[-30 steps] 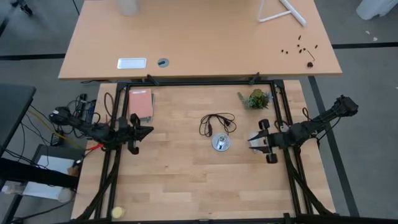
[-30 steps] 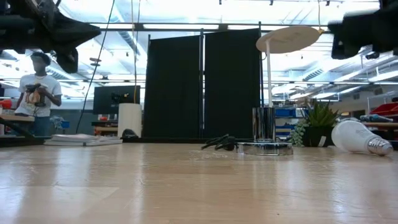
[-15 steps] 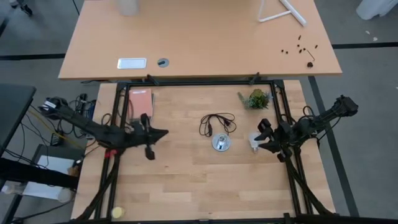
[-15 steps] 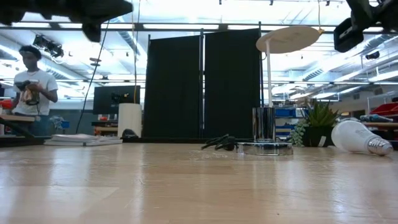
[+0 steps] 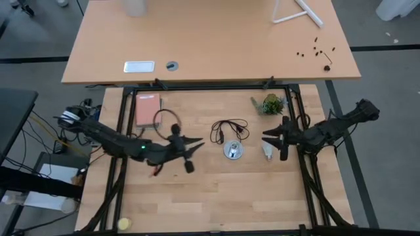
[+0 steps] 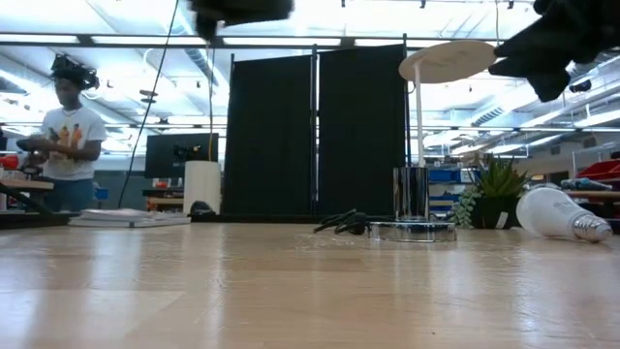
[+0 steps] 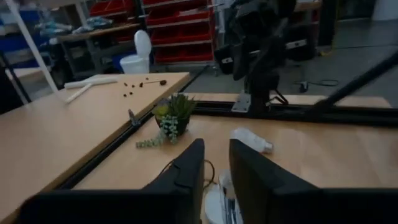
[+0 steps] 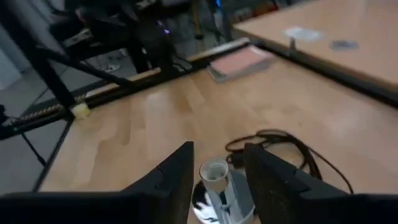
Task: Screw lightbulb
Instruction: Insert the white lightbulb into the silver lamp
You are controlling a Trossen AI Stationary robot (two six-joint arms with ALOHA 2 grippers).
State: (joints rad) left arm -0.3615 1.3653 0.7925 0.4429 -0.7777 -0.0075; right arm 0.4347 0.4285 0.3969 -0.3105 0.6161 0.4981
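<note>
The white lightbulb [image 5: 268,151] lies on its side on the wooden table, right of the silvery socket disc [image 5: 232,150]; the low view shows it too [image 6: 557,213]. My right gripper [image 5: 268,136] hovers well above the bulb [image 7: 252,140] and points toward the socket [image 8: 214,177]. Its fingers stand a narrow gap apart with nothing between them. My left gripper [image 5: 197,142] hangs in the air left of the socket and points level at it. Its fingers [image 7: 186,174] are also slightly apart and hold nothing.
A thin black cord [image 5: 228,129] coils on the far side of the socket. A small potted plant [image 5: 271,103] stands at the far right and a pink notebook [image 5: 147,108] at the far left. A person [image 6: 68,136] stands in the room beyond the table.
My left gripper has swung up from the table's left edge and travelled toward the socket. My right gripper has shifted a little toward the far side and rolled, so the bulb now shows uncovered on the table. The bulb and socket have stayed put.
</note>
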